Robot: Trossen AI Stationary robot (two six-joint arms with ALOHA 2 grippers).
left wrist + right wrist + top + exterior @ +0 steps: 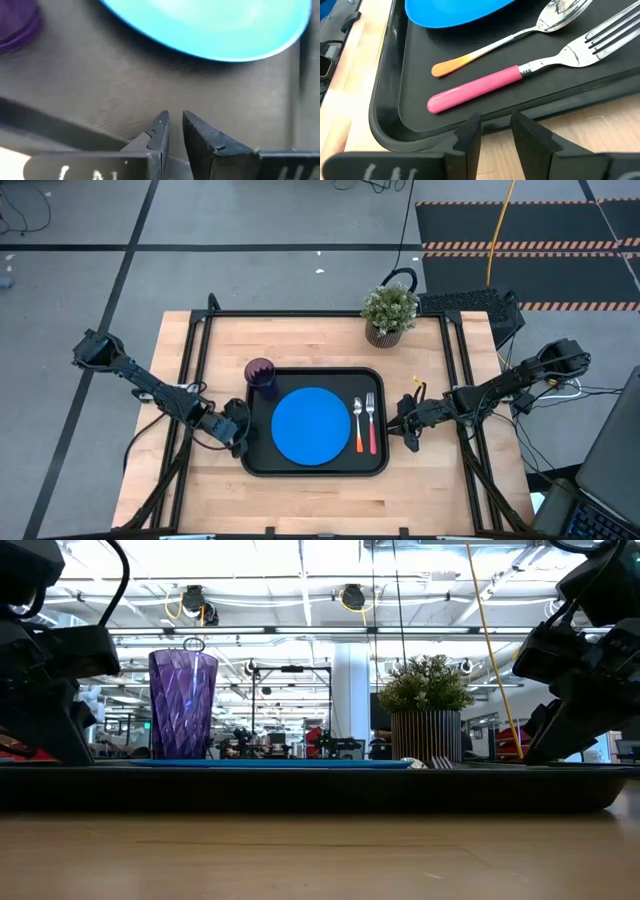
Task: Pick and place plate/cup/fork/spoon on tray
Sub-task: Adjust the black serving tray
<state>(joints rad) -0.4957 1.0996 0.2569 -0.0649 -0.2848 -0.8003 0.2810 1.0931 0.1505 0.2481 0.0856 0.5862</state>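
Tray (262, 465), frame centre: holds plate (311, 426), cup (261, 377), spoon (358, 423), fork (371, 421), apparently a finished setting. Left gripper (238, 434) and right gripper (407, 425) flank it; jaws narrow, empty.

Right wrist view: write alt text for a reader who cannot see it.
A red-handled fork and an orange-handled spoon lie side by side on a black tray, beside a blue plate. The right gripper sits at the tray's rim, fingers slightly apart, holding nothing.
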